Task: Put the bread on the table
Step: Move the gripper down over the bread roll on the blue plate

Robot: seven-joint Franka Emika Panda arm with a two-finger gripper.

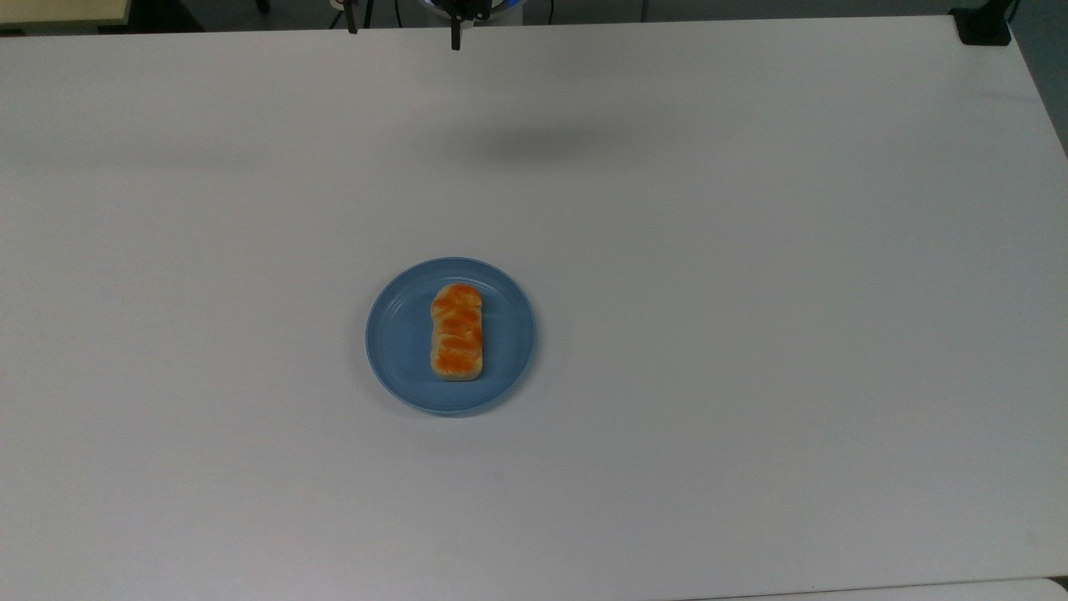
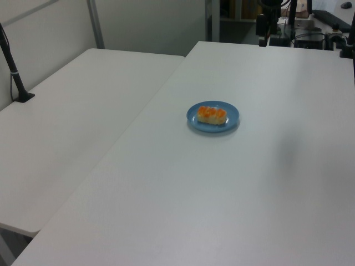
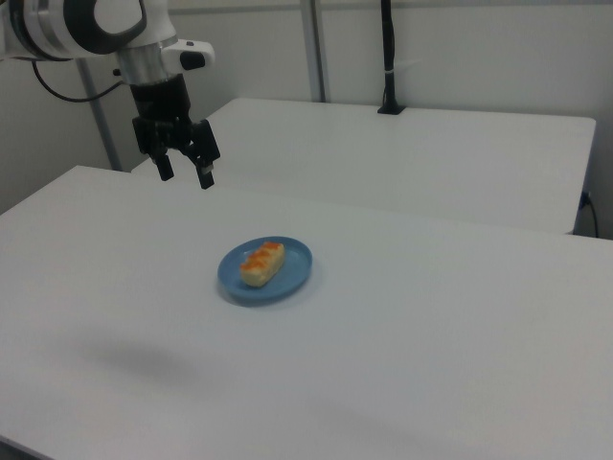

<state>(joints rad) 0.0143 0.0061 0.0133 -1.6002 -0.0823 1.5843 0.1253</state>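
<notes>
Round blue plate (image 1: 400, 334), shallow with a raised rim, sits near the middle of the work surface. Second white tabletop (image 2: 72, 122) adjoins alongside. Black pole (image 3: 387, 57) stands upright on a clamp base at that second tabletop's far edge.

The bread (image 2: 212, 114) lies on a round blue plate (image 2: 232, 114) near the middle of the white desk (image 2: 222, 188). A second white desk (image 2: 72, 122) stands along the left view's left side, with a black pole (image 2: 12, 66) rising from its far corner.
</notes>
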